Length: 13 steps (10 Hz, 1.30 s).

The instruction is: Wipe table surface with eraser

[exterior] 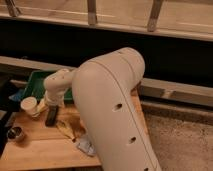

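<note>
Fingers of the gripper, left of centre, look clamped on the dark eraser, which stands on the table. Best to press lightly, keep its face flat and sweep over bare wood, clear of the cup.

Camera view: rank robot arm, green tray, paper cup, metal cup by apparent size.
1. robot arm, nearest camera, so inflated.
2. green tray, partly hidden.
3. paper cup and metal cup look alike; not ranked.
The gripper is low over the table, beside the paper cup.
</note>
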Each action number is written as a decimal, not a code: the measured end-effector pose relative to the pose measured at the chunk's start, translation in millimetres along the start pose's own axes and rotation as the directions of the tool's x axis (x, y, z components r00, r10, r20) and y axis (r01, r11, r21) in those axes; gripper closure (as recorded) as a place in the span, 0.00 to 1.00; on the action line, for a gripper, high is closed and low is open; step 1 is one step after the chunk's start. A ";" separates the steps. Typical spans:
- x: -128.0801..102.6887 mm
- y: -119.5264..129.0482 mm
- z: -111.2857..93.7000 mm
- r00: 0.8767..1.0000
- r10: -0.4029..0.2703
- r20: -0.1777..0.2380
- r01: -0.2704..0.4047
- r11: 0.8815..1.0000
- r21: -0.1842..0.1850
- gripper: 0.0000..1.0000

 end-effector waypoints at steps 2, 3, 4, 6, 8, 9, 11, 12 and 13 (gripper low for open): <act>-7.5 9.1 7.7 1.000 -0.016 0.012 0.016 1.000 -0.020 0.20; -8.4 2.5 13.3 1.000 -0.009 0.010 0.009 1.000 -0.029 0.20; -8.9 -4.3 18.9 1.000 -0.002 0.003 0.002 1.000 -0.022 0.20; -4.6 -11.4 29.1 1.000 0.005 -0.023 -0.005 1.000 -0.006 0.20; -2.7 -20.3 35.5 0.999 0.012 -0.044 -0.011 1.000 0.016 0.20; -3.1 -19.5 40.3 0.998 0.011 -0.054 -0.010 1.000 0.022 0.20; -3.6 -25.4 48.7 0.997 0.016 -0.069 -0.014 0.999 0.029 0.20; -4.2 -23.5 53.6 0.997 0.014 -0.075 -0.012 1.000 0.026 0.20; -3.9 -20.7 59.7 0.997 0.011 -0.081 -0.009 1.000 0.022 0.20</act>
